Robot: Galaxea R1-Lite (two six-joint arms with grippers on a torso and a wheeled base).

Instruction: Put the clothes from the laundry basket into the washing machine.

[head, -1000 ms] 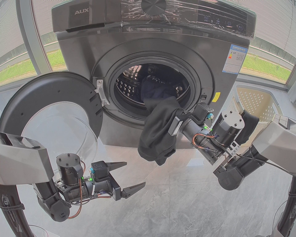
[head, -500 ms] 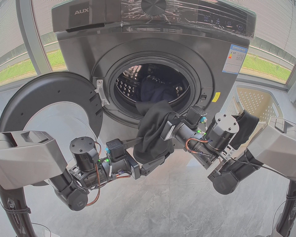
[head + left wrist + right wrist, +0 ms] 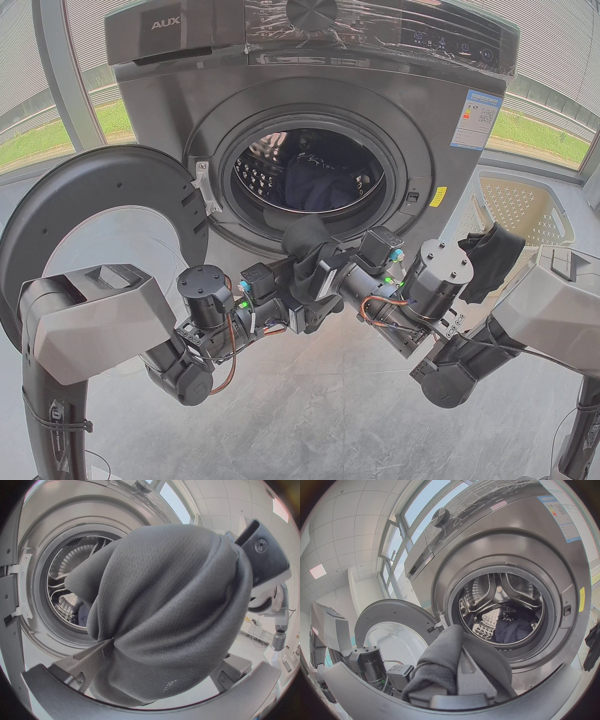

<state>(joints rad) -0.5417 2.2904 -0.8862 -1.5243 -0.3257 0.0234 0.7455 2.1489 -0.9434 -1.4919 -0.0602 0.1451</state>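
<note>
A dark grey garment (image 3: 304, 253) hangs bunched just below the drum opening of the washing machine (image 3: 350, 94), its top end touching the door seal. My right gripper (image 3: 317, 275) is shut on it from the right, the fabric draped over its fingers (image 3: 475, 670). From the left, my left gripper (image 3: 309, 294) stands open, its fingers (image 3: 89, 659) spread wide around the underside of the bundle (image 3: 168, 605). Navy clothes (image 3: 319, 184) lie inside the drum (image 3: 506, 605). The laundry basket (image 3: 531, 206) stands at the right, with another dark garment (image 3: 494, 256) over its near rim.
The round machine door (image 3: 100, 206) is swung fully open to the left, close behind my left arm. Grey tiled floor (image 3: 325, 406) spreads in front of the machine. Windows (image 3: 37, 125) run behind it.
My left arm has swung up and to the right until its open fingers cup the garment's lower end. The right gripper has shifted left, and the hanging garment is now bunched.
</note>
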